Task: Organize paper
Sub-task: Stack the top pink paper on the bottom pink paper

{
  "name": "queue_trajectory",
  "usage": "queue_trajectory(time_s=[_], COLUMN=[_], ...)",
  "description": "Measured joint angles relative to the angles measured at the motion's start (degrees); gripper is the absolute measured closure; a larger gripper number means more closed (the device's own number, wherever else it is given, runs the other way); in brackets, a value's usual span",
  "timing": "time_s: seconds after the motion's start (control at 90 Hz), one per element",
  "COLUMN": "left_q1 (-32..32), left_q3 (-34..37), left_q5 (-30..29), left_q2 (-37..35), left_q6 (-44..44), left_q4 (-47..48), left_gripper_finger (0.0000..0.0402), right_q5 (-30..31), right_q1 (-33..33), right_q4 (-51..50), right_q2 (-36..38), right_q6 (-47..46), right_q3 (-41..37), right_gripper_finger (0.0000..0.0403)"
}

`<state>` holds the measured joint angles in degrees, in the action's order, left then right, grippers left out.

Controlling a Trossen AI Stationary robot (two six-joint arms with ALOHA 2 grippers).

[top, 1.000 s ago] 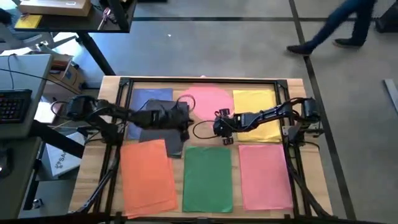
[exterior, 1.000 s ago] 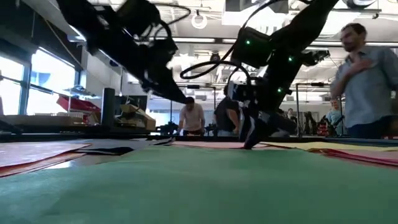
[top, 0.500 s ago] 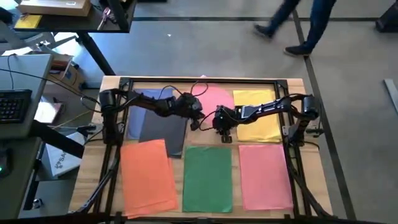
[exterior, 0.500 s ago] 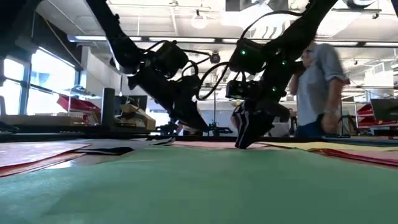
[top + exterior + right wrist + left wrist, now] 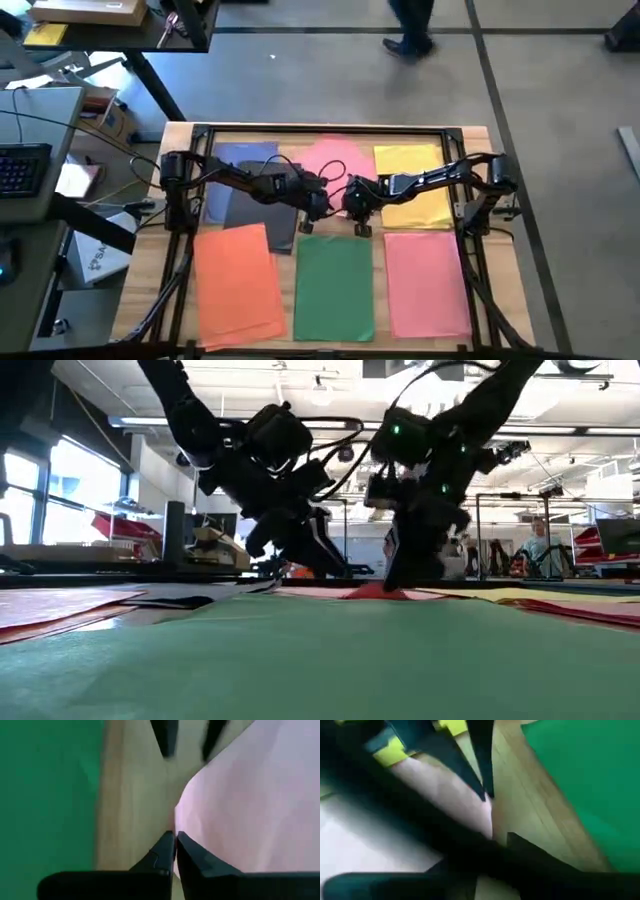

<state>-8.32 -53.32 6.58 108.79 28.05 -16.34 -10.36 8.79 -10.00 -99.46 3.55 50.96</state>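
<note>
Both grippers, the left gripper and right gripper, crowded the narrow bare bench strip between pink sheet and green sheet, nearly blocking it.

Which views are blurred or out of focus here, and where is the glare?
Left wrist view: smeared throughout, dark shapes undefined. Right wrist view: soft, pink paper and green paper edges fuzzy. Low view: near green sheet defocused, bright window and ceiling lights. High view: evenly lit, sharp.
</note>
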Motion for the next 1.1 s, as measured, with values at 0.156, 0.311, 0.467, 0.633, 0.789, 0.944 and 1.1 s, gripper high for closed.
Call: queue_trajectory(time_s=[0.156,0.311,0.467,0.633,0.789,0.944,1.1], left_q1=[1.7,2.4,2.7,2.6,2.8,2.7,1.8], left_q3=[-0.1,-0.1,0.1,0.1,0.1,0.0,0.0], left_q5=[-7.2,-8.3,-7.8,-5.5,-5.3,-6.2,-7.1], left_q2=[0.0,-0.2,0.2,0.2,0.2,0.2,0.0], left_q6=[1.1,0.9,0.1,-2.5,-3.9,-3.8,-3.8], left_q4=[-0.5,-0.5,0.5,-0.1,-1.0,0.5,3.5], left_gripper_finger=[0.0248,0.0237,0.0251,0.028,0.0295,0.0295,0.0295], right_q5=[-0.3,0.5,0.9,1.4,7.1,10.4,11.5], right_q1=[-0.3,-0.9,-1.4,-1.8,-2.2,-2.2,-2.4], right_q4=[0.1,0.7,3.6,5.2,5.2,3.6,0.1], right_q2=[1.5,2.8,4.3,4.3,4.3,4.3,4.3], right_q6=[-3.5,-3.8,-3.7,-4.8,-6.2,-6.4,-7.7], right_q3=[0.1,0.1,0.3,0.3,0.3,0.3,0.3], right_gripper_finger=[0.0403,0.0403,0.0403,0.0403,0.0403,0.0403,0.0403])
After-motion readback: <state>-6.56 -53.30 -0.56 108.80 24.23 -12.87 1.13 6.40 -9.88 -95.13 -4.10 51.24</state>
